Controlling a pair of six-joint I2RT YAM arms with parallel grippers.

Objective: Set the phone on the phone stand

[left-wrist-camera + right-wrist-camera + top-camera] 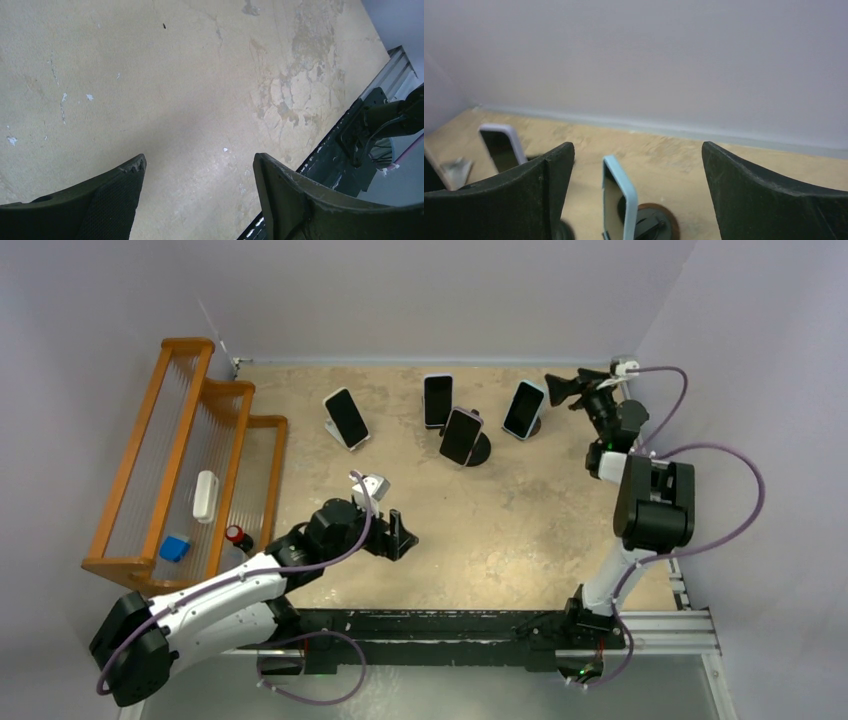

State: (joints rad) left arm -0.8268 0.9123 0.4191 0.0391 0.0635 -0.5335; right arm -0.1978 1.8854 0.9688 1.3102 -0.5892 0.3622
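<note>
A phone (523,409) in a light-blue case leans upright on a round dark phone stand (537,426) at the back right of the table. My right gripper (553,389) hovers just right of it, open and holding nothing. In the right wrist view the blue phone (620,197) stands between and beyond the spread fingers of the right gripper (638,150), touching neither, with the stand's base (655,223) behind it. My left gripper (407,536) is open low over bare table near the middle. The left wrist view shows the left gripper (199,160) with nothing between its fingers.
Three other phones rest on stands along the back: one on a white stand (346,418), one upright (437,400), one on a black round base (461,436). A wooden rack (180,455) holding small items fills the left side. A metal rail (460,625) runs along the near edge.
</note>
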